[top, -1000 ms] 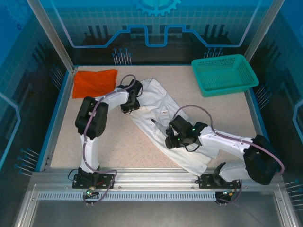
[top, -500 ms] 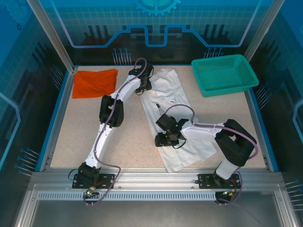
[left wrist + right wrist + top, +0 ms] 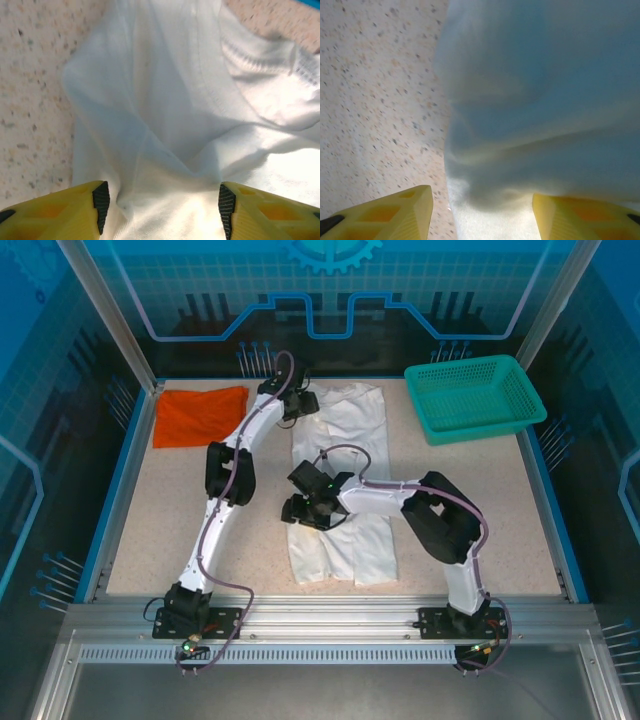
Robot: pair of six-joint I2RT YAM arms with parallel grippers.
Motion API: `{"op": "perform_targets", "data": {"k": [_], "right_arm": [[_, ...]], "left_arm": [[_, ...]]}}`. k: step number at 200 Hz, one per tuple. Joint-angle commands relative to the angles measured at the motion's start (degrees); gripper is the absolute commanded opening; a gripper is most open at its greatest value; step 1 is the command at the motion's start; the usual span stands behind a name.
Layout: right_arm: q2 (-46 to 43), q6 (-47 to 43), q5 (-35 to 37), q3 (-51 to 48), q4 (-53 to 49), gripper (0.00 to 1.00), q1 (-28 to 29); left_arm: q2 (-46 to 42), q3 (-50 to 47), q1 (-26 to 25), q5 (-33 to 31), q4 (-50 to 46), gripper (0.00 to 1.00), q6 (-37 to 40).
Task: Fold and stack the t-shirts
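Left fingers point(image 3: 75, 210) astride the white shirt point(image 3: 165, 115)

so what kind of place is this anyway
Probably a robotics lab work cell, not a home: a left arm and right arm bolted to an aluminium rail, on a speckled table boxed in by blue printed panels.
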Motion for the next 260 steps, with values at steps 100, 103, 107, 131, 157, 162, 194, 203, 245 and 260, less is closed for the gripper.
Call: {"op": "perform_targets", "data": {"k": [100, 103, 107, 131, 157, 162, 194, 203, 245, 260], "right_arm": [[-28.23, -5.80, 13.12, -10.15, -8.85, 0.69, 6.24], [-29.88, -5.74, 13.28, -11.77, -9.30, 0.69, 6.04], [-32.11, -5.59, 13.49, -14.14, -9.83, 0.69, 5.58], [-47.18, -3.64, 12.36, -29.14, -14.02, 0.67, 1.67], [-62.99, -4.97, 7.80, -42.05, -19.58, 0.62, -5.65], [-65.77, -6.06, 5.97, -43.72, -20.70, 0.60, -7.44], [-77.48, -9.66, -1.89, -51.67, -23.99, 0.52, -13.80], [-78.00, -9.80, -3.79, -53.12, -23.82, 0.50, -14.80], [-71.68, -10.83, -9.26, -55.10, -19.20, 0.49, -15.65], [-69.28, -11.20, -9.92, -54.89, -18.27, 0.48, -15.66]], "left_arm": [[-45.71, -32.37, -0.09, 8.65, 2.66, 0.96, -4.90], [-48.29, -36.52, -0.34, 9.24, 4.20, 0.95, -5.73], [-51.89, -42.49, -0.66, 9.79, 6.32, 0.94, -6.83], [-70.59, -72.30, -4.96, 10.02, 12.77, 0.86, -12.33], [-83.17, -92.17, -11.71, 9.03, 10.98, 0.69, -14.95], [-85.33, -94.73, -12.65, 8.41, 9.19, 0.65, -15.52], [-99.14, -110.66, -21.15, 9.64, 5.08, 0.57, -22.45], [-101.28, -113.91, -23.74, 10.79, 4.55, 0.56, -24.80], [-107.35, -127.31, -30.36, 14.65, 11.37, 0.52, -33.83], [-108.04, -130.87, -30.68, 16.51, 16.18, 0.50, -36.47]]}}
